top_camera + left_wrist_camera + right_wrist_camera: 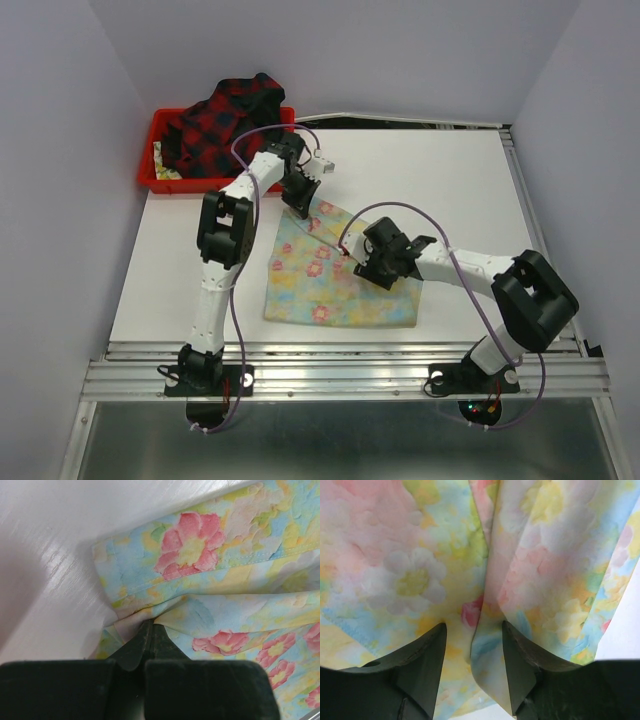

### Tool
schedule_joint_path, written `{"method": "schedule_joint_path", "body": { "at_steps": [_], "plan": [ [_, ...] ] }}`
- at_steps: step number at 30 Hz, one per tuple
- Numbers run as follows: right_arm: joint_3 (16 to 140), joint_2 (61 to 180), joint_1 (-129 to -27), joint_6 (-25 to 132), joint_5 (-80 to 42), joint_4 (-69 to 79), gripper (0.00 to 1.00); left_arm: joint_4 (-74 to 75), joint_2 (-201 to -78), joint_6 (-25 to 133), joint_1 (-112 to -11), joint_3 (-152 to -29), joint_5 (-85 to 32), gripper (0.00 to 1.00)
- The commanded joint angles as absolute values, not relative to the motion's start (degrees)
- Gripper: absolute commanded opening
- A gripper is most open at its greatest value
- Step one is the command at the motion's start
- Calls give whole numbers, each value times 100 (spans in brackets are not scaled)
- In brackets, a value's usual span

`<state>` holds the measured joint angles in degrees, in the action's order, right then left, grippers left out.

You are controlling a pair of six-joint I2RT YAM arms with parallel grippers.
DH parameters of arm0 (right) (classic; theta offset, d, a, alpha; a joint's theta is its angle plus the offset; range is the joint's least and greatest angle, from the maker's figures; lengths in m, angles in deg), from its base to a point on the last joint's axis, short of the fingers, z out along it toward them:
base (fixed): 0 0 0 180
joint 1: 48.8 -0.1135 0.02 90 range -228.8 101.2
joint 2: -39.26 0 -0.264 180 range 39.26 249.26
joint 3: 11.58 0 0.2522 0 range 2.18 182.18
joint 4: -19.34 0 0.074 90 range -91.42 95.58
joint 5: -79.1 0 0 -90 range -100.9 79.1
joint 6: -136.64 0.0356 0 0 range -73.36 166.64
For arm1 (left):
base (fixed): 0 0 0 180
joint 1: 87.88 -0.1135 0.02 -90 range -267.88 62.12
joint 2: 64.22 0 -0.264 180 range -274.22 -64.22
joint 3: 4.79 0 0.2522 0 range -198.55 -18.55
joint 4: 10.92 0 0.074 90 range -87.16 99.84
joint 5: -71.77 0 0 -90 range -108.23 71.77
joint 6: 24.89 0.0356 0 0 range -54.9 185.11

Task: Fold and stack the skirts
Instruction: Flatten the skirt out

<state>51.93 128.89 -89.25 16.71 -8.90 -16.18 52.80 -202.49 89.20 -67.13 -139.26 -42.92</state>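
The floral skirt (335, 275), pastel yellow and blue with pink flowers, lies mostly flat on the white table. My left gripper (300, 207) is at its far left corner, which is lifted and folded over. In the left wrist view the gripper (150, 626) is shut on a pinch of the floral skirt (200, 555). My right gripper (351, 254) is over the skirt's right part. Its jaws (473, 625) stand apart, with a raised fold of the floral skirt (487, 645) between them, unpinched. The red-and-black plaid skirt (225, 115) is heaped in the red tray.
The red tray (158, 180) sits at the far left corner of the table, with the plaid cloth spilling over its back rim. White walls close in on the left, back and right. A metal rail (340, 375) runs along the near edge by the arm bases.
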Motion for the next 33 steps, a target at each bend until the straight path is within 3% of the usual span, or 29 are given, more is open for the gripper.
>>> {"method": "schedule_joint_path", "body": {
  "at_steps": [1,11,19,24,33],
  "plan": [
    [5306,12847,-8739,1966,-799,-1147,51,5215,-20159,9024,-6749,-13703,-4188,0],
    [5526,13348,-8088,1615,-1678,-1560,38,5268,-20203,9086,-6749,-13791,-4117,0],
    [5807,12989,-7913,1378,-1609,-1841,2,5303,-19852,9296,-6749,-13642,-4143,0],
    [6114,12277,-7860,1009,-1608,-2349,1,5373,-19360,9446,-6749,-13650,-4161,0],
    [6606,12170,-7860,1069,-1952,-3142,2,5374,-18806,9622,-6749,-13431,-4135,0]
  ]
}}
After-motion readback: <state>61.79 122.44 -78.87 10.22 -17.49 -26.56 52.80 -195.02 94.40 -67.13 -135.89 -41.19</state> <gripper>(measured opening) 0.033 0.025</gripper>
